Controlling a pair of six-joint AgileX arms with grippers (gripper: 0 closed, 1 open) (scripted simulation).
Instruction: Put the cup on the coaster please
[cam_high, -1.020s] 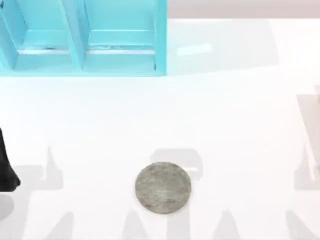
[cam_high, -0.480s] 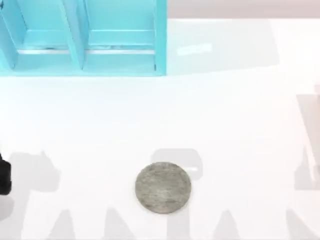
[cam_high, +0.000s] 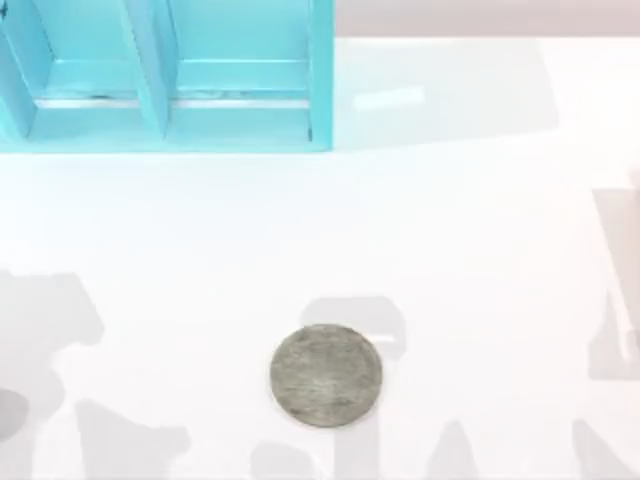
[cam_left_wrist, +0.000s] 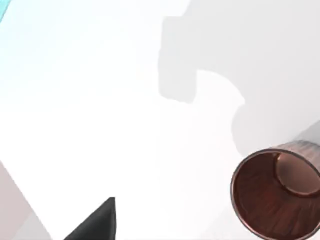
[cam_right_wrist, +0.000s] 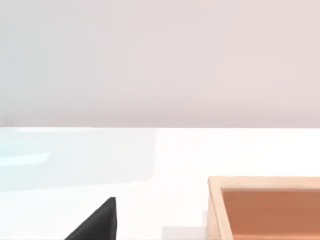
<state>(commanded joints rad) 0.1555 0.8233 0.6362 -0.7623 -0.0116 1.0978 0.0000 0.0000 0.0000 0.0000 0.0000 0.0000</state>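
Note:
The coaster (cam_high: 326, 375), a flat grey mottled disc, lies on the white table near the front, about midway across in the top view. The left wrist view looks down into the cup (cam_left_wrist: 277, 192), a coppery, ribbed tumbler with a dark inside. It stands alone on the table. A dark tip of my left gripper (cam_left_wrist: 97, 222) juts in at the frame's edge, well apart from the cup. A like dark tip of my right gripper (cam_right_wrist: 97, 222) appears in the right wrist view, above bare table.
A light blue shelf unit (cam_high: 165, 75) with open compartments stands at the back left of the table. In the right wrist view an open wooden box (cam_right_wrist: 265, 207) sits close by. Grey arm shadows fall along the table's left, front and right.
The dark left arm at the top view's left edge has slid out of that view over the last second. Its shadow on the table has shifted. The coaster has not moved.

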